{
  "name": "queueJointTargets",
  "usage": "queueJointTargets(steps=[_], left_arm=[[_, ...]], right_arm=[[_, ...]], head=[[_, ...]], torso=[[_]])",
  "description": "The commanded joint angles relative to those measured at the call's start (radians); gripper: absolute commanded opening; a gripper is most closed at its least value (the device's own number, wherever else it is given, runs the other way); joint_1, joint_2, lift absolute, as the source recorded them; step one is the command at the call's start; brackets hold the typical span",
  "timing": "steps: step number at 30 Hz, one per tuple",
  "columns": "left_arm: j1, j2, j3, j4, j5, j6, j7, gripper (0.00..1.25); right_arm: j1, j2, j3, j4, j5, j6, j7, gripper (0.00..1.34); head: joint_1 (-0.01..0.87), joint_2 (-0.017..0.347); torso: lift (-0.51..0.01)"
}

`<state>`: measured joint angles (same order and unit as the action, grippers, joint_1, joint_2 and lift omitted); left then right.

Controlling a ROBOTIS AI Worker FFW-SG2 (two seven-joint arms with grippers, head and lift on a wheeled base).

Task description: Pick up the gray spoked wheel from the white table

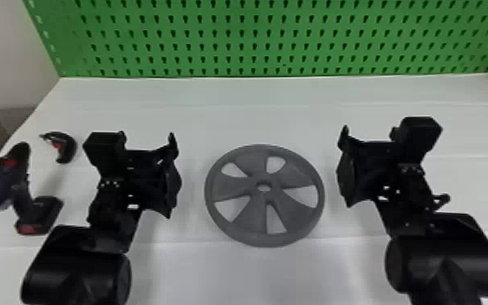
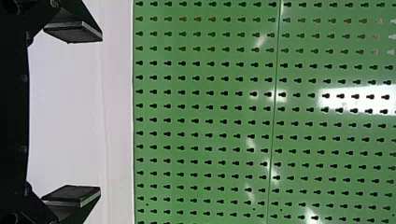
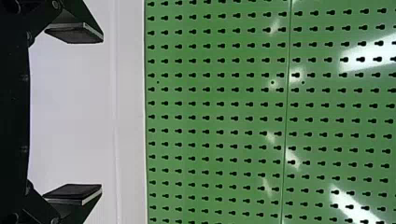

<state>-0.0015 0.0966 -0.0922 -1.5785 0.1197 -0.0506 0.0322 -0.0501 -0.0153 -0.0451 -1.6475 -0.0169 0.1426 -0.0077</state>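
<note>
From where I stand, the pick-up is at its very start: the gray spoked wheel [image 1: 264, 196] lies flat on the white table [image 1: 263, 271], out in front of the robot and between the two grippers, touching neither. The left gripper [image 2: 101, 113] is just off one side of the rim and the right gripper [image 3: 102, 113] off the other, so I'd call this the lining-up step, with no grasp made. Both have their fingers spread wide, with nothing between them, and both point forward at the green pegboard [image 1: 255, 36] rather than down at the wheel. Over by the robot's left, a cordless drill [image 1: 22, 202] and a small curved black thing [image 1: 69, 149] lie well apart from it all. Next, I'd say, both wrists need to turn and drop so that the fingers can take the rim from opposite sides, closing together and lifting evenly. The wheel looks thin and sits flush, so a fingertip might scrape the tabletop or nudge it away, and if one side rises first it could tilt and slip.
</note>
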Motion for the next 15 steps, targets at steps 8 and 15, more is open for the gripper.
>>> queueJointTargets(steps=[8, 15], left_arm=[[0.000, 0.000, 0.000, 0.000, 0.000, 0.000, 0.000, 1.12], [0.000, 0.000, 0.002, 0.000, 0.000, 0.000, 0.000, 1.12]], right_arm=[[-0.002, 0.000, 0.002, 0.000, 0.000, 0.000, 0.000, 1.18], [-0.002, 0.000, 0.002, 0.000, 0.000, 0.000, 0.000, 1.18]], head=[[0.767, 0.035], [0.767, 0.035]], torso=[[-0.107], [-0.107]])
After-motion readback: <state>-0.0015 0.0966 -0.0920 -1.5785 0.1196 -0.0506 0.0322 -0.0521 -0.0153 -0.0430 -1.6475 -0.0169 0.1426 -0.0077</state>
